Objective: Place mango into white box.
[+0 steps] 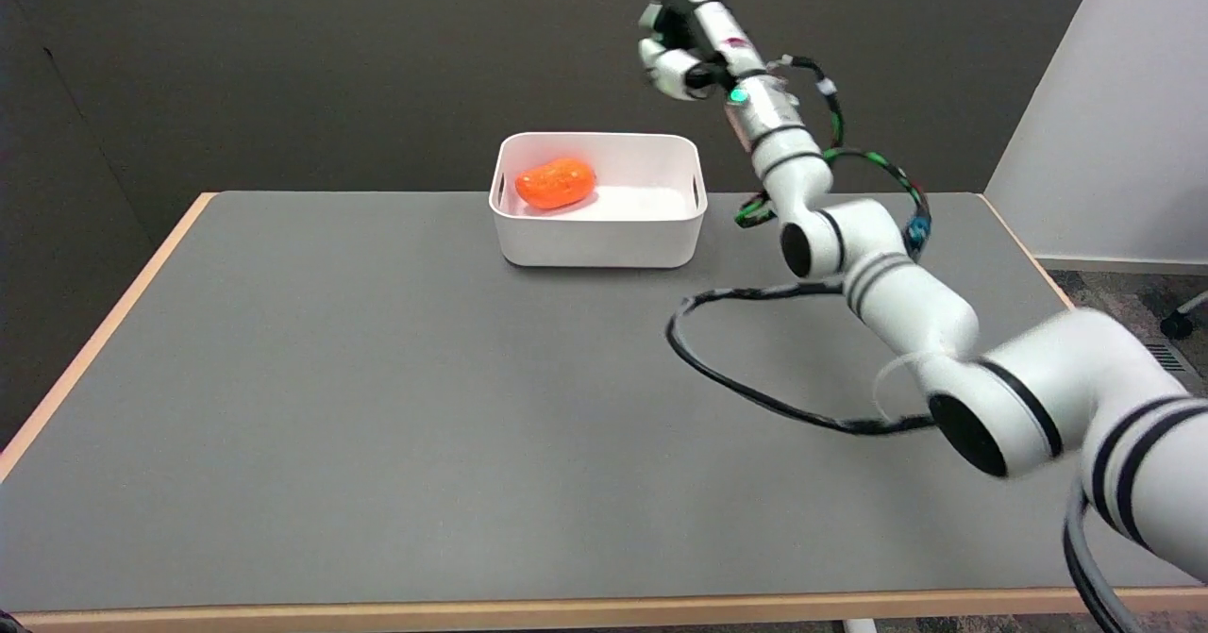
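Fingers (672, 74) of my right hand (687, 43): curled in toward the palm, closed on nothing that I can see. The hand is slightly blurred, so I cannot make out how each finger lies. The hand hangs in the air above and to the right of the white box (598, 237), apart from it, against the dark back wall (330, 58).

Wrist: a small green light (734, 95) shows just behind the hand. Coloured cables (878, 166) loop from the wrist down to the elbow, which is over the far right part of the table. A black cable (746, 390) sags in a loop from the forearm and hangs above the grey table top (330, 397).

Right arm (906, 303): white with black bands, reaching in from the lower right of the view and rising toward the far side.

Mango (555, 183): orange, lying inside the white box, in its left half, close against the left wall. It rests on the box floor. Nothing touches it.

White box: stands on the table near the far edge, roughly centred, open top, slot handles in the short walls.

Table: light wood edging (104, 331) around the grey surface. A pale wall panel (1114, 95) stands at the far right.
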`<state>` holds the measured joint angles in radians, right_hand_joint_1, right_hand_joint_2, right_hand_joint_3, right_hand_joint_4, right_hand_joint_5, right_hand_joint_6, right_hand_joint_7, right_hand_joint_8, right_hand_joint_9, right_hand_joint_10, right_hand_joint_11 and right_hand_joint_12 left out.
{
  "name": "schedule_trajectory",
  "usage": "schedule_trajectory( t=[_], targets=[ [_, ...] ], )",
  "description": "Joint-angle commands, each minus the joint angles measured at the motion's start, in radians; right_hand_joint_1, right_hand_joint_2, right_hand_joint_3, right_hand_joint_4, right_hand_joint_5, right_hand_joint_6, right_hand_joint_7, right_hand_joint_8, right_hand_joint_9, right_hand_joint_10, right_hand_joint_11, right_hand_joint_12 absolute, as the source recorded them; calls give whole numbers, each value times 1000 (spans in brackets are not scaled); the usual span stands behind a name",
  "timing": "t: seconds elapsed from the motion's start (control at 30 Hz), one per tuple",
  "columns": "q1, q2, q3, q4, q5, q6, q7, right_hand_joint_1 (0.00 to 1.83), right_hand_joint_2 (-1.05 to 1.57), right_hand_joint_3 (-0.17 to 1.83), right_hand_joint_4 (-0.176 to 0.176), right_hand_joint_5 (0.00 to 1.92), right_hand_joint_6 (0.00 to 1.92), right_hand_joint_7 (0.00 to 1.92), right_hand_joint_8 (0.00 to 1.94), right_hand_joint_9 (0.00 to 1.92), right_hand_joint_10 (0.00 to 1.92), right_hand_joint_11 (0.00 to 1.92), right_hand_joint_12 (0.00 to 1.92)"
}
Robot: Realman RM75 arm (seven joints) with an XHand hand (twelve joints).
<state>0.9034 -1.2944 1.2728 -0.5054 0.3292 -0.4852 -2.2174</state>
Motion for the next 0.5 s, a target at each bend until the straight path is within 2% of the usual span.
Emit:
schedule_trajectory(
  t=[0.03,0.17,0.27,0.5],
  targets=[
    [-914,320,187,-817,866,-420,178,1026,1343,191,-74,339,1852,609,1759,546,1909,18,1907],
    [-1067,257,261,-876,859,-427,294,1047,1317,207,-79,364,1814,633,1725,604,1904,39,1918],
    [-1122,232,261,-889,856,-436,325,1055,1303,221,-80,373,1803,646,1713,623,1891,72,1921],
    [-1143,211,180,-885,832,-448,325,1062,1275,248,-78,394,1773,671,1681,655,1896,102,1921]
  ],
)
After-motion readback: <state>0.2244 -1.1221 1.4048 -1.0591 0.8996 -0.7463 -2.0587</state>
